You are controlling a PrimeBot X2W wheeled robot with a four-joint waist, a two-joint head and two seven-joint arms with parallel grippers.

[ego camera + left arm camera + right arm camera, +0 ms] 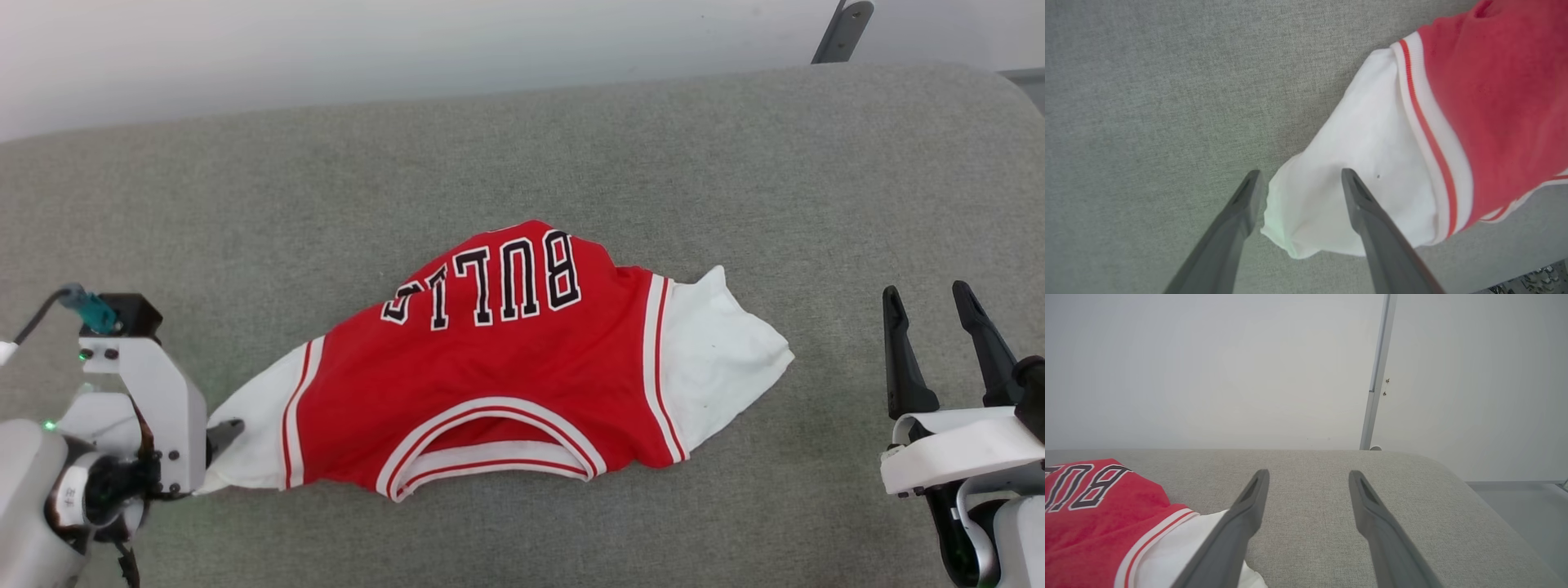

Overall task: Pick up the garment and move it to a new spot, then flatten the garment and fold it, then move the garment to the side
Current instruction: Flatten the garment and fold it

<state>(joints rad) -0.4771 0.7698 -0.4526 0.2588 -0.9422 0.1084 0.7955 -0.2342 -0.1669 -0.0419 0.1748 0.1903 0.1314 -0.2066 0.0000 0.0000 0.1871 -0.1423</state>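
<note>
Light, limp and quick to bunch, the garment lies mid-tabletop, best pinched at its left white sleeve, whose tip the wide-open, empty left pincer straddles; the right pincer gapes empty too

Lower left of the head view shows a white bracket with dark screws and a teal-plugged cable. At lower right, the right pincer has long black fingers on a white mount.
</note>
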